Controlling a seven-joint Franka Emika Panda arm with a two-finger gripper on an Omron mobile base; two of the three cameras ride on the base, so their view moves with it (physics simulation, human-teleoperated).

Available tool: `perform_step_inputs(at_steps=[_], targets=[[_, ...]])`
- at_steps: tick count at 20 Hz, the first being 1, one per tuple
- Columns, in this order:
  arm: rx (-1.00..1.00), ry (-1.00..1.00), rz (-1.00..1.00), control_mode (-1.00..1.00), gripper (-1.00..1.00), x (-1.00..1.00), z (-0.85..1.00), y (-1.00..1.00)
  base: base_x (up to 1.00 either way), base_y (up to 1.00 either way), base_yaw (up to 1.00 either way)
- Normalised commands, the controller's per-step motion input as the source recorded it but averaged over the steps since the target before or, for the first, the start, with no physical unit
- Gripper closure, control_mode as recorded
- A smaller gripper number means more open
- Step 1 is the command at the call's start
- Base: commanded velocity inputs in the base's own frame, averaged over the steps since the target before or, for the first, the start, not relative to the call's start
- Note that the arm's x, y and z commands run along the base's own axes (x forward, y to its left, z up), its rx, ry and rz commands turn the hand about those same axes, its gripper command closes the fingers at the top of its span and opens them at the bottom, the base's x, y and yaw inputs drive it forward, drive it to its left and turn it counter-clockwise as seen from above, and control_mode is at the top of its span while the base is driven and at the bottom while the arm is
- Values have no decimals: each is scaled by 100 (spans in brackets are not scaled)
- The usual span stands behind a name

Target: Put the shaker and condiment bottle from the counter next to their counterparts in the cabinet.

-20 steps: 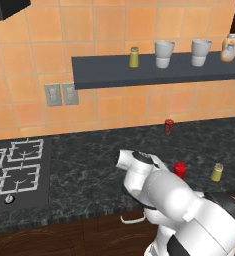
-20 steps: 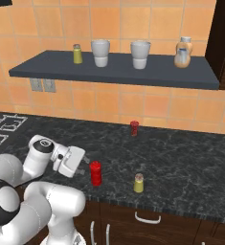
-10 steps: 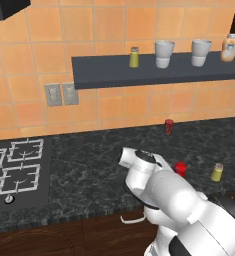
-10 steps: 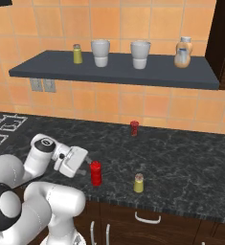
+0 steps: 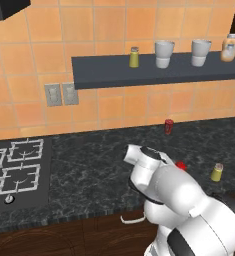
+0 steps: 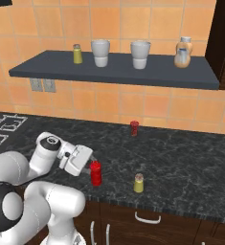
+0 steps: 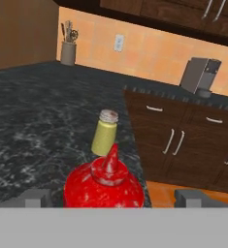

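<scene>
The gripper (image 6: 89, 162) is wide open, its fingers either side of the red condiment bottle (image 6: 95, 172), holding nothing. The shaker (image 6: 139, 183) stands just right on the counter (image 6: 190, 162).

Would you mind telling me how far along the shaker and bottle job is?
Nothing is shelved yet. The open gripper is lined up at the condiment bottle on the counter, not yet gripping. The shaker is also there. Both must go on the cabinet.
</scene>
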Motion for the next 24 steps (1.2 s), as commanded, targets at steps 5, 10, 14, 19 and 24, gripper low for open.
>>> perform_step_inputs(at_steps=[5,10,14,19,24], targets=[[0,0,0,-100,-100,-18,-12,-17,0,0,0],[0,0,0,-100,100,-15,-18,-3,0,0,0],[0,0,0,-100,100,-1,-1,0,0,0,0],[0,0,0,-100,100,0,22,0,0,0,0],[-3,-1,4,-100,100,0,85,0,0,0,0]])
